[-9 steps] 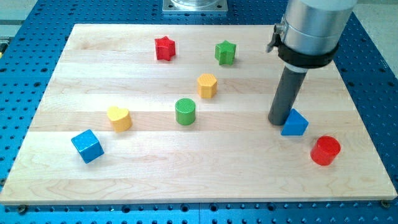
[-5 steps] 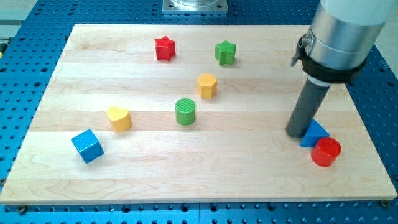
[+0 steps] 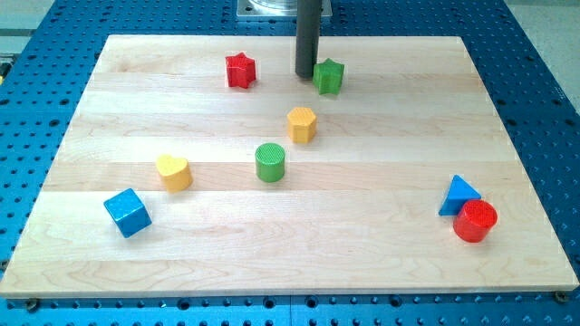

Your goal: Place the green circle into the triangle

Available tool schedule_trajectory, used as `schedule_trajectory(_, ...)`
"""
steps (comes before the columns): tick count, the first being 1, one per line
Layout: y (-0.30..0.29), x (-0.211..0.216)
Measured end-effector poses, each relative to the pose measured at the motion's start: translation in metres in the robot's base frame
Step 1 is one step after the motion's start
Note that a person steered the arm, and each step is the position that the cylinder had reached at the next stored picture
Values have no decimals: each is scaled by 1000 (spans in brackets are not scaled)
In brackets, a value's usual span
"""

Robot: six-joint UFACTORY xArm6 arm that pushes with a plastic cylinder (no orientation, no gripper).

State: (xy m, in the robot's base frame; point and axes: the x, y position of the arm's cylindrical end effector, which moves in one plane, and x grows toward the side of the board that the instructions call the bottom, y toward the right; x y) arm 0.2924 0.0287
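Observation:
The green circle (image 3: 270, 162) stands near the middle of the wooden board. The blue triangle (image 3: 459, 194) sits at the view's lower right, touching the red circle (image 3: 475, 221) just below it. My tip (image 3: 305, 74) is at the view's top centre, right beside the left side of the green star (image 3: 329, 76). It is far from the green circle and the blue triangle.
A red star (image 3: 240, 70) lies left of my tip. A yellow hexagon (image 3: 302, 124) sits above-right of the green circle. A yellow heart (image 3: 173, 171) and a blue cube (image 3: 127, 212) are at the lower left. The board's edge (image 3: 290, 292) runs along the bottom.
The rod pushed the blue triangle down-right against the red circle, then left it. My tip now stands at the top centre beside the green star.

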Motion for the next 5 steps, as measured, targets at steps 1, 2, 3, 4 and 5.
schedule_trajectory(1, 76, 13)
schedule_trajectory(2, 131, 13)
schedule_trajectory(3, 125, 26)
schedule_trajectory(4, 86, 39)
schedule_trajectory(5, 79, 58)
